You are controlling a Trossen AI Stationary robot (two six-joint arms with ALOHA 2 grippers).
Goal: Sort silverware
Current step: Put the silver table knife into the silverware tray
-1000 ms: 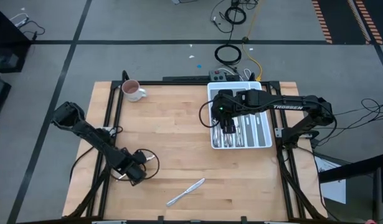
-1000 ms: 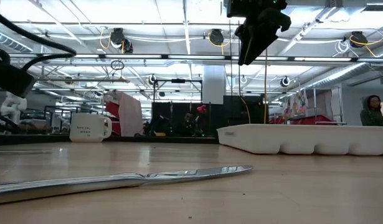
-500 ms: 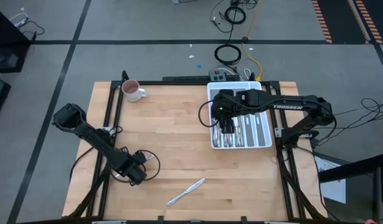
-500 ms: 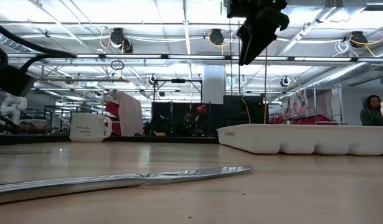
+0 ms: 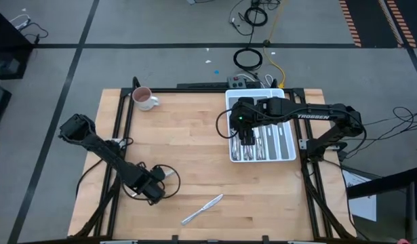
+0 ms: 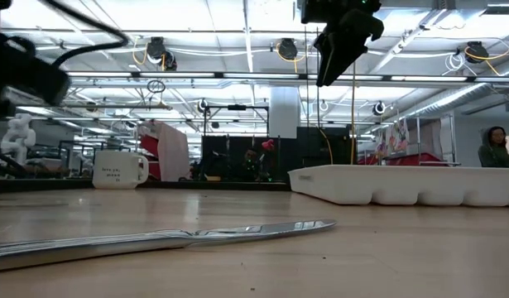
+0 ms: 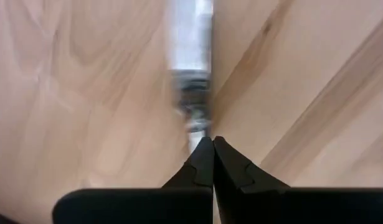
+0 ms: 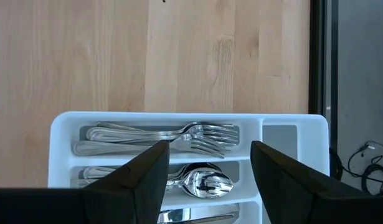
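Note:
My left gripper (image 5: 154, 192) hangs over the table's near left part, pointing down, shut on a slim piece of silverware (image 7: 192, 68); blur hides which kind. A silver knife (image 5: 202, 209) lies flat on the wood near the front edge and shows long in the low view (image 6: 155, 240). My right gripper (image 5: 247, 139) hovers open above the white divided tray (image 5: 287, 146), touching nothing. In its wrist view (image 8: 207, 180) the tray's compartments hold forks (image 8: 179, 137) and spoons (image 8: 203, 182). My left gripper pinches the silver piece near its middle between its two shut fingers (image 7: 231, 171). The fingers come from above, pointing down. The rest of the piece runs out beyond the fingertips over the wood; whether it is clear of the table, I cannot tell.
A white mug (image 5: 144, 98) stands at the far left corner, seen also in the low view (image 6: 119, 170). The tray's wall (image 6: 403, 184) stands at the right. Bare wood lies across the middle between the arms. A person (image 6: 493, 149) stands in the room far behind.
My left gripper has shifted a little toward the table's near right and risen; in the low view its arm has climbed toward the top left corner. The knife on the table and my right gripper have kept still.

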